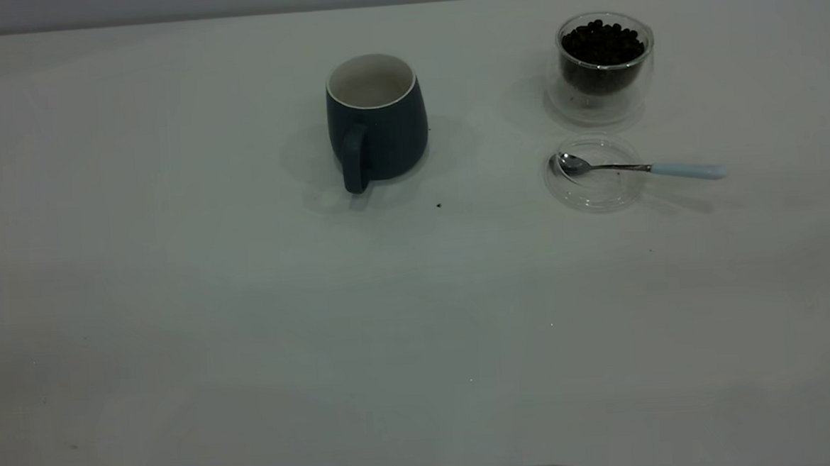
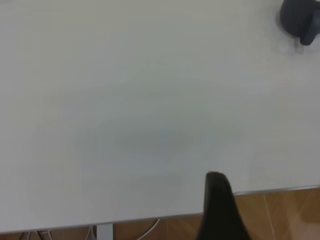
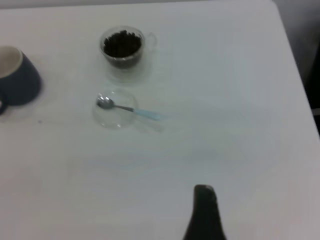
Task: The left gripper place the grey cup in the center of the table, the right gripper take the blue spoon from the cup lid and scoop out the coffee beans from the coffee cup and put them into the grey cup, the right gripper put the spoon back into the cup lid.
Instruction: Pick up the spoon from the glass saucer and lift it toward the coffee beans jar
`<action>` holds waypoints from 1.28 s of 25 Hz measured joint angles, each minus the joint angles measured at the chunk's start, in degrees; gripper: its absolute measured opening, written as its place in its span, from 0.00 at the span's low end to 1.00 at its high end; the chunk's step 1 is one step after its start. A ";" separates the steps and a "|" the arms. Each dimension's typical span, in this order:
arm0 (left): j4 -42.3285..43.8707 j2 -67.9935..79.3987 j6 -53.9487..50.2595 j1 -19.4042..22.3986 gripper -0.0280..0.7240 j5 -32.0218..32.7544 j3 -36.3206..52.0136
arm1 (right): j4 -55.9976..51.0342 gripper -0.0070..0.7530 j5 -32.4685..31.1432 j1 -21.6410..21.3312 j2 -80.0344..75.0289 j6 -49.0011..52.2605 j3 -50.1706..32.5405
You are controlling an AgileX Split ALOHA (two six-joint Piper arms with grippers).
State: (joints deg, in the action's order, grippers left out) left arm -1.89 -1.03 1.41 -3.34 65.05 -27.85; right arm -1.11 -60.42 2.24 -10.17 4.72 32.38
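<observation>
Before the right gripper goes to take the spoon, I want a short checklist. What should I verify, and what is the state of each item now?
1. Grey cup upright near the table's center, handle toward the camera: ok.
2. Blue spoon bowl resting in the cup lid, handle sticking out over the rim, free to grasp: ok.
3. Coffee cup upright, holding coffee beans: ok.
4. Grey cup holds no beans yet: ok.
5. Right gripper open: cannot tell, only one finger shows.
6. Left gripper away from the cup, near the table edge: ok.
</observation>
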 joint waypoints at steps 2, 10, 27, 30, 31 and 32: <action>0.00 0.00 0.00 0.00 0.78 0.00 0.00 | -2.11 0.90 2.67 0.00 -7.59 -0.08 2.73; 0.00 0.00 0.00 0.00 0.78 0.00 0.00 | -20.29 0.96 14.09 0.02 -43.34 -10.83 12.80; -0.05 0.00 -0.19 0.00 0.78 0.00 0.00 | -53.74 0.96 23.04 -5.72 -80.19 -32.69 14.33; -0.05 0.00 -0.19 0.00 0.78 0.00 0.00 | -59.93 0.96 22.90 -9.18 -84.22 -39.37 13.06; -0.05 0.00 -0.19 0.00 0.78 0.00 0.00 | -62.58 0.96 22.73 -10.11 -85.80 -41.68 12.48; -0.05 0.00 -0.19 0.00 0.78 0.00 0.00 | -65.35 0.96 22.40 -11.20 -87.45 -44.60 11.79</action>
State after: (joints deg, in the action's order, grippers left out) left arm -1.95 -1.03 1.22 -3.34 65.05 -27.85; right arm -66.46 -38.02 -8.96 -97.63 -39.88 44.18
